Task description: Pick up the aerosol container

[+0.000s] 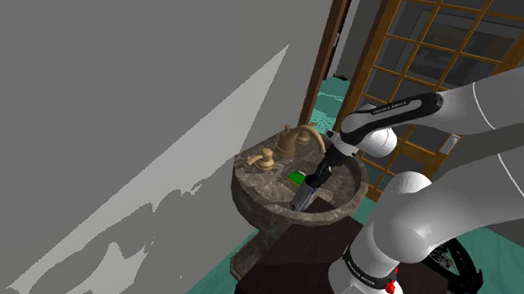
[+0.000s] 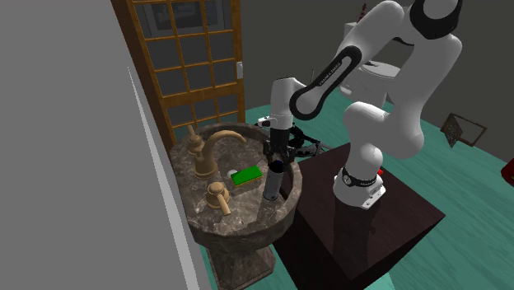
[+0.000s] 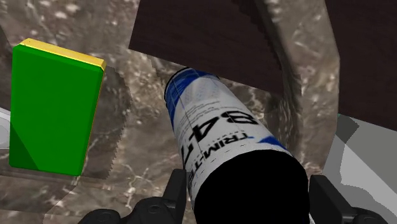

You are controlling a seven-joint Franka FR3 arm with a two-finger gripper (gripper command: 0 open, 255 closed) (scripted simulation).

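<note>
Aerosol can clasped in my gripper at the mottled stone sink.

I see both black fingers tight against its sides just below the black cap. Its white-and-blue label reads "TRIM-T…" and what looks like "84". The can tilts into the basin beside a green, yellow-edged sponge; I cannot tell if its far end touches stone.
</note>
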